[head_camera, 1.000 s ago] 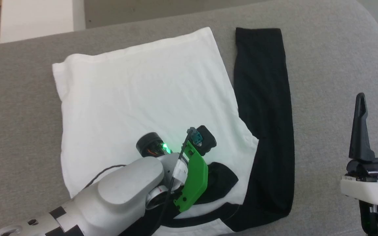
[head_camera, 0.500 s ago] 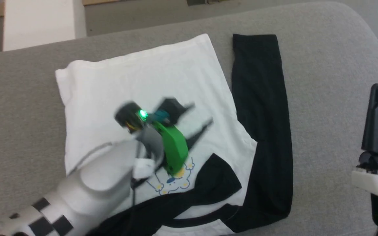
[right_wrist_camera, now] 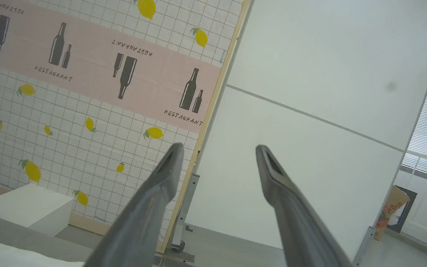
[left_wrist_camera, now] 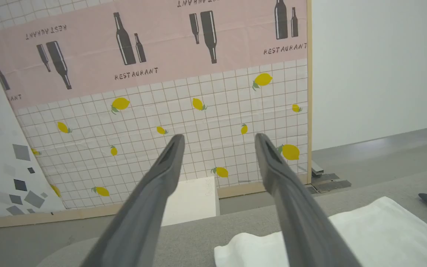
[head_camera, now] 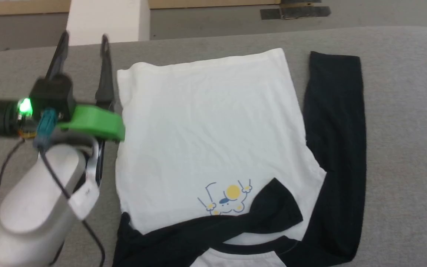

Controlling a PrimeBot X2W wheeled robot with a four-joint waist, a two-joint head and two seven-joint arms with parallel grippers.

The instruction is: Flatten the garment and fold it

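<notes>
1 garment (head_camera: pixel 206 129), neckline (head_camera: pixel 243 247) nearest, hem (head_camera: pixel 202 61) farthest

The long-sleeved shirt of white and black cloth (head_camera: pixel 206 129) looks soft and matt, faintly creased; the grey counter (head_camera: pixel 402 148) beneath it has a coarse, felt-like fabric cover; the left gripper (head_camera: pixel 85 36) has matt dark plastic fingers (head_camera: pixel 106 74), a smooth green plastic bracket (head_camera: pixel 95 122) and a pale, satin-smooth forearm shell (head_camera: pixel 32 207).
</notes>
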